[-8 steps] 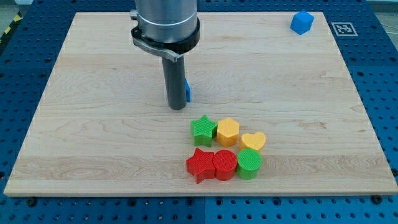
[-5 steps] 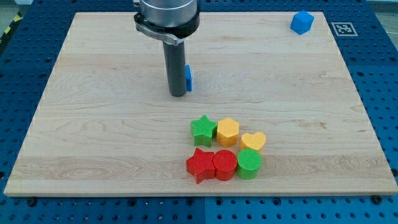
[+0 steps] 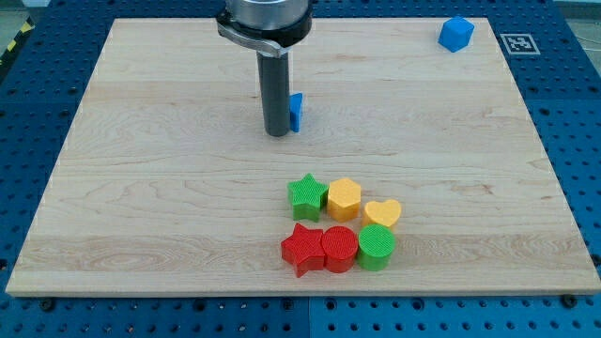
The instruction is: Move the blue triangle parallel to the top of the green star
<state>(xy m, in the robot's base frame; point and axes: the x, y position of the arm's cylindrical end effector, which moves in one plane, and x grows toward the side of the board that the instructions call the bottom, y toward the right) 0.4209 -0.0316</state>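
The blue triangle (image 3: pixel 297 112) sits on the wooden board (image 3: pixel 141 188), mostly hidden behind my rod; only its right edge shows. My tip (image 3: pixel 277 134) rests on the board touching the triangle's left side. The green star (image 3: pixel 307 196) lies lower, toward the view's bottom and slightly right of my tip, apart from the triangle.
Next to the green star are a yellow hexagon (image 3: pixel 345 198) and a yellow heart (image 3: pixel 382 213). Below them sit a red star (image 3: pixel 302 249), a red cylinder (image 3: pixel 339 249) and a green cylinder (image 3: pixel 377 247). A blue cube (image 3: pixel 456 34) sits at the view's top right.
My tip has moved up and to the right, and the blue triangle has shifted with it toward the view's upper right.
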